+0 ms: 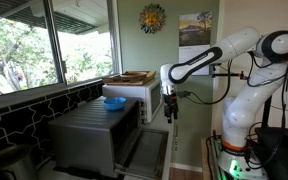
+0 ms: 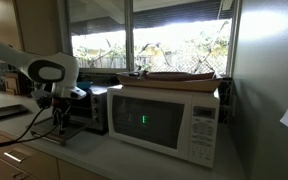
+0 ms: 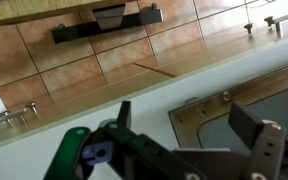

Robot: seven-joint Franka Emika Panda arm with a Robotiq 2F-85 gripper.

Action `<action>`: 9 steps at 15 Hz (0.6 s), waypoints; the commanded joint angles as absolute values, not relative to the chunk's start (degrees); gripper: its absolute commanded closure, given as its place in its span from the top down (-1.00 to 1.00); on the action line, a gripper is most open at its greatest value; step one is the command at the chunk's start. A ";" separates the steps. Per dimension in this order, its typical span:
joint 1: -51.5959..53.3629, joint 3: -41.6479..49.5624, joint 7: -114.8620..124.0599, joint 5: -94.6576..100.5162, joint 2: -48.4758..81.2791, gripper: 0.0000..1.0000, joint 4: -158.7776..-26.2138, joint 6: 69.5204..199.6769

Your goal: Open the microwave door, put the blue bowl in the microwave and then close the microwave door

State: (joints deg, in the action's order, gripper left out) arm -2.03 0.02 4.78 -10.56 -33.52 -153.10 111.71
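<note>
The grey microwave (image 1: 89, 135) stands on the counter; it also shows small behind the arm in an exterior view (image 2: 87, 108). The microwave door (image 1: 149, 152) is folded down and lies flat in front of the cavity. The blue bowl (image 1: 114, 102) sits on top of the grey microwave. My gripper (image 1: 169, 108) hangs above the lowered door's outer edge, apart from the bowl. In the wrist view the gripper (image 3: 184, 112) is open and empty, with the door's inner face and window (image 3: 219, 110) below it.
A white microwave (image 2: 164, 122) with a wooden tray (image 2: 179, 74) on top stands beside the grey microwave, also seen in an exterior view (image 1: 134, 82). Windows and a dark tiled wall run behind. The counter's front edge and drawer handles (image 3: 99, 28) lie below.
</note>
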 commanded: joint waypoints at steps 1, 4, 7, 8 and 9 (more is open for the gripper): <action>-2.85 1.77 3.54 -9.42 -33.83 1.00 -151.80 108.69; -2.71 2.52 4.41 -11.79 -34.48 1.00 -150.16 109.26; -2.36 1.54 8.54 -14.34 -33.98 1.00 -145.94 108.77; -2.03 1.23 9.51 -15.49 -33.68 1.00 -144.34 108.62; -1.48 0.89 10.14 -16.93 -33.51 1.00 -142.56 108.75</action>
State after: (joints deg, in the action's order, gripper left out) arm -2.57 1.65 7.02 -13.57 -33.85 -146.90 110.51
